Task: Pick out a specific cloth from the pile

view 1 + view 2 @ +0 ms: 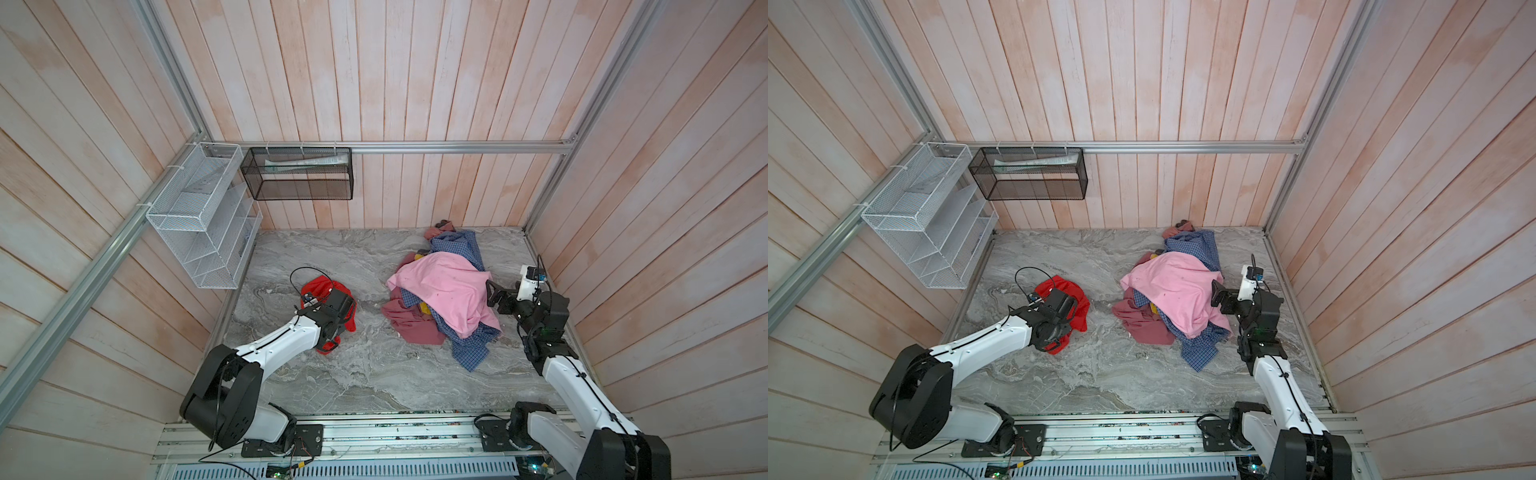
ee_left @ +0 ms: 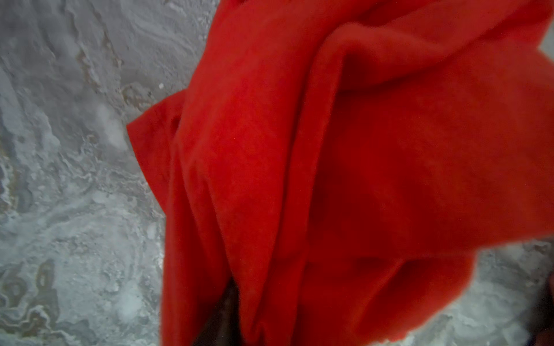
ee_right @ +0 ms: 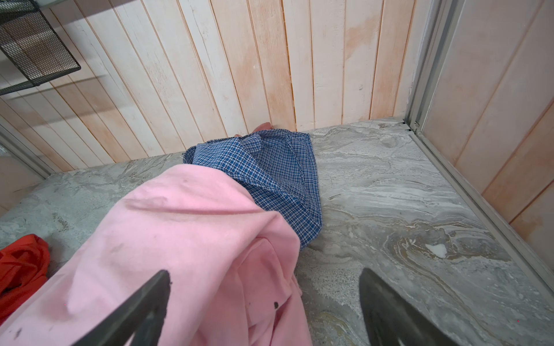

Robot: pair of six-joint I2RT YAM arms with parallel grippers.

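Observation:
The cloth (image 1: 322, 286) (image 1: 1054, 289), bright red-orange, lies crumpled on the marble table, left of the pile and apart from it. My left gripper (image 1: 332, 332) (image 1: 1059, 328) points down into it. In the left wrist view the cloth (image 2: 359, 149) fills the frame and drapes over one dark finger (image 2: 223, 311), so the jaws are hidden. The pile (image 1: 444, 291) (image 1: 1175, 286) has a large pink cloth on top of blue checked shirts and a maroon cloth. My right gripper (image 1: 492, 291) (image 3: 263, 299) stands open at the pile's right side, holding nothing.
A white wire rack (image 1: 199, 216) and a black mesh basket (image 1: 299, 174) hang on the back-left walls. Wooden walls close in the marble table (image 1: 374, 374) on three sides. A black cable loop (image 1: 299, 274) arches over the left wrist.

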